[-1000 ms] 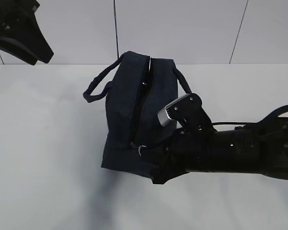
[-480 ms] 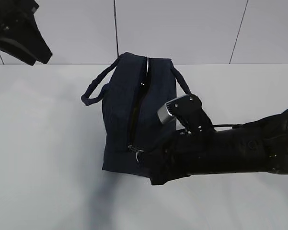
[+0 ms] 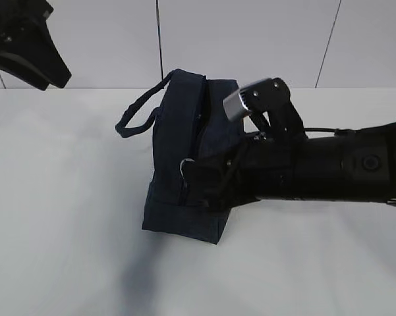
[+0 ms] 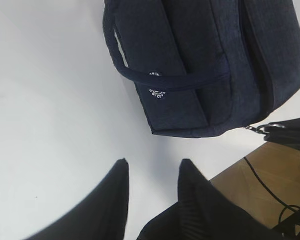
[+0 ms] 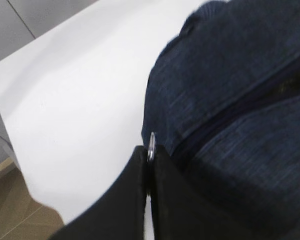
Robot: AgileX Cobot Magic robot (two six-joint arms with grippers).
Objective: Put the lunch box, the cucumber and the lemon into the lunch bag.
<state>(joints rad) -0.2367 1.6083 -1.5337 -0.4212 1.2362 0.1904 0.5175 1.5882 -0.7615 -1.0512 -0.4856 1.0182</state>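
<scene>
The dark navy lunch bag (image 3: 174,131) stands on the white table, one loop handle (image 3: 135,118) drooping to the left. My right gripper (image 3: 188,172) is at the bag's near end, shut on the silver ring pull (image 5: 151,142) of the zipper. In the right wrist view the ring sticks out between the closed fingertips (image 5: 140,165), beside the zip seam of the lunch bag (image 5: 229,75). My left gripper (image 4: 150,167) hangs open and empty over bare table, short of the lunch bag (image 4: 199,65). The lunch box, the cucumber and the lemon are out of view.
The left arm (image 3: 33,52) hovers at the far left, well away from the bag. The table's edge, with brown floor (image 4: 269,185) and a cable beyond it, lies close to the bag's near end. A tiled wall (image 3: 250,39) rises behind the table.
My right gripper has risen with the ring pull, from low on the bag's near end to about halfway up it. The bag shifted slightly. The left gripper has stayed where it was.
</scene>
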